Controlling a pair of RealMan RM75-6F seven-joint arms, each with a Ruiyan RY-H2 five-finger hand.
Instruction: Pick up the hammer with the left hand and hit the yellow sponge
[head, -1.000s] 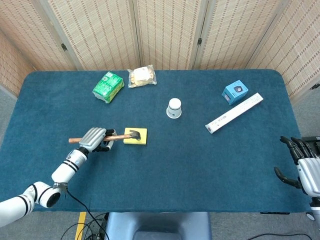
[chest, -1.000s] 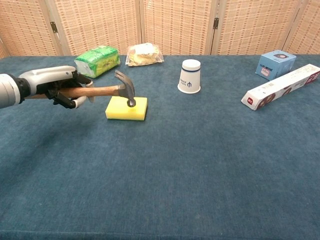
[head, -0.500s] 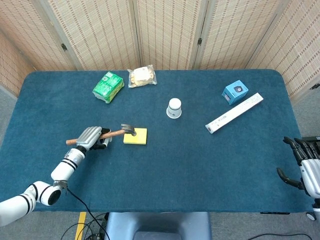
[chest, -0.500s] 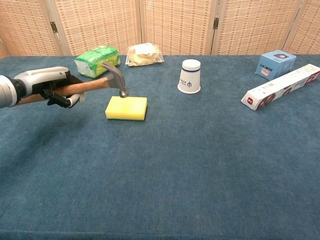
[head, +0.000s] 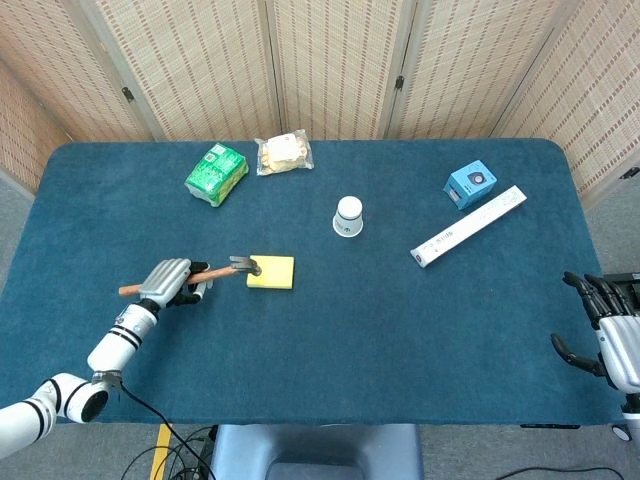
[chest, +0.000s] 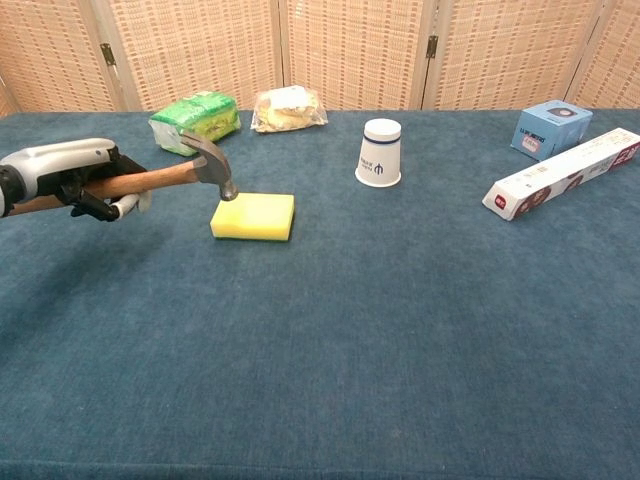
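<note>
My left hand wraps its fingers around the hammer handle at mid-left, head raised off the sponge's left edge so I can strike down. My right hand, lower right, seems spread and empty.

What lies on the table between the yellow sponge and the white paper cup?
Nothing: in the head view only bare blue cloth lies between the yellow sponge and the white paper cup.

Backdrop: woven folding screen, panels hinged
Counter: covered in dark blue carpet
Floor: grey, seen at the edges
</note>
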